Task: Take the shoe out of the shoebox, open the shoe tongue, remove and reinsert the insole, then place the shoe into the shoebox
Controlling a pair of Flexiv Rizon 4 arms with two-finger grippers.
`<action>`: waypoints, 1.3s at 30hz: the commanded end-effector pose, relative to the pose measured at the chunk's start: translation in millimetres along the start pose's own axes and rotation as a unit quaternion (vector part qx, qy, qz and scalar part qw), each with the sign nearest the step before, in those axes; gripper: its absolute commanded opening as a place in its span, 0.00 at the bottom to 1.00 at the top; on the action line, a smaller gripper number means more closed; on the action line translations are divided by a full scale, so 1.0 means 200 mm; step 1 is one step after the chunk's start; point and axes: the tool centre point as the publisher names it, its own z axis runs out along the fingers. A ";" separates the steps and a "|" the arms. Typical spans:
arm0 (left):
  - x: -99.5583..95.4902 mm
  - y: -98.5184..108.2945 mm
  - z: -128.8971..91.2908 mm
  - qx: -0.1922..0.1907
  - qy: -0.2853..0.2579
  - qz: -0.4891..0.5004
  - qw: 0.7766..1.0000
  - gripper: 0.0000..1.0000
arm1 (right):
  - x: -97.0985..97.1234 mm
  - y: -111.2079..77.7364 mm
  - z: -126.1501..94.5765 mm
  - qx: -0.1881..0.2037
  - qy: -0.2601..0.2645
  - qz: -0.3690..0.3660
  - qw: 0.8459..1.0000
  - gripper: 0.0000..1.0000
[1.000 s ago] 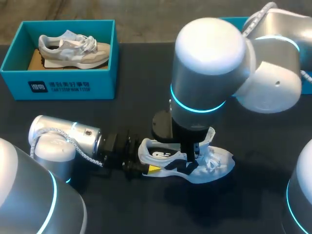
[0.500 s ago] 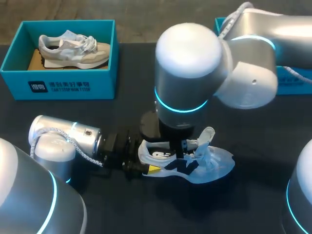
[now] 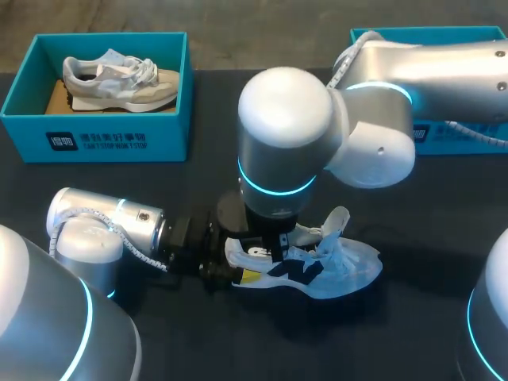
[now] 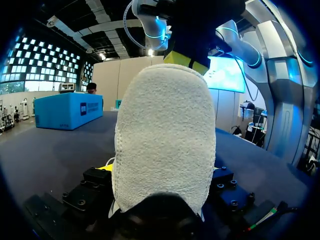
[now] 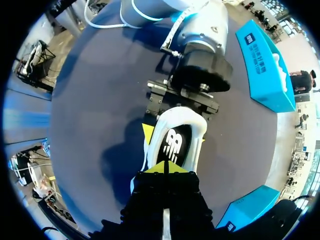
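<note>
White sneaker (image 3: 321,270) near middle of tabletop, heel clamped between left gripper (image 3: 236,262) fingers.
Right gripper (image 5: 165,168) pinched closed at sneaker's opening.

A dark surface (image 3: 214,119) carries everything. At its far left corner stands an open teal box (image 3: 95,141) with black print on its front wall. Inside it a beige and grey sneaker (image 3: 119,78) with white laces lies lengthwise, toe pointing toward the middle of the surface. Brown paper (image 3: 57,99) shows under its heel end, against the box's left wall.
</note>
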 end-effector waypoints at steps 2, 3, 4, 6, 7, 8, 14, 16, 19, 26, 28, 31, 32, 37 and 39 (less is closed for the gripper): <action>0.00 0.02 0.01 -0.001 0.000 0.000 1.000 0.00 | 0.00 -0.01 0.13 -0.003 0.000 -0.002 1.000 0.00; 0.00 0.02 0.01 -0.001 0.000 0.000 1.000 0.00 | -0.01 -0.01 0.14 -0.003 0.001 -0.003 1.000 0.00; 0.00 0.02 0.01 -0.001 0.000 0.000 1.000 0.00 | -0.01 -0.02 0.16 -0.004 0.001 -0.004 1.000 0.00; 0.00 0.02 0.01 -0.001 0.000 0.000 1.000 0.00 | -0.01 -0.03 0.20 -0.005 0.003 -0.002 1.000 0.00; 0.00 0.02 0.01 -0.001 0.000 0.000 1.000 0.00 | -0.01 -0.04 0.22 -0.005 0.003 -0.001 1.000 0.00; 0.00 0.02 0.01 -0.001 0.000 0.000 1.000 0.00 | -0.01 -0.04 0.23 -0.005 0.004 0.001 1.000 0.00; 0.00 0.02 0.01 -0.001 0.000 0.000 1.000 0.00 | -0.02 -0.08 0.30 -0.005 0.005 0.013 1.000 0.00; 0.00 0.02 0.01 -0.001 0.000 0.000 1.000 0.00 | -0.02 -0.09 0.32 -0.004 0.007 0.019 1.000 0.00; 0.00 0.02 0.01 -0.001 0.000 0.000 1.000 0.00 | -0.01 -0.11 0.33 -0.005 0.006 0.025 1.000 0.00; 0.00 0.02 0.01 -0.001 0.000 0.000 1.000 0.00 | 0.03 -0.18 0.31 0.002 -0.006 0.053 0.999 0.00; 0.00 0.02 0.01 -0.001 0.000 0.000 1.000 0.00 | 0.04 -0.22 0.31 0.004 -0.011 0.064 0.998 0.00; 0.00 0.02 0.01 -0.001 0.000 0.000 1.000 0.00 | 0.04 -0.24 0.30 0.003 -0.017 0.076 0.997 0.00; 0.00 0.02 0.01 -0.001 0.000 0.000 1.000 0.00 | 0.04 -0.25 0.30 0.003 -0.019 0.079 0.997 0.00; 0.00 0.02 0.01 -0.001 0.000 0.000 1.000 0.00 | 0.03 -0.27 0.28 0.007 -0.025 0.085 0.996 0.00; 0.00 0.02 0.01 -0.001 0.000 0.000 1.000 0.00 | 0.03 -0.29 0.29 0.008 -0.024 0.089 0.996 0.00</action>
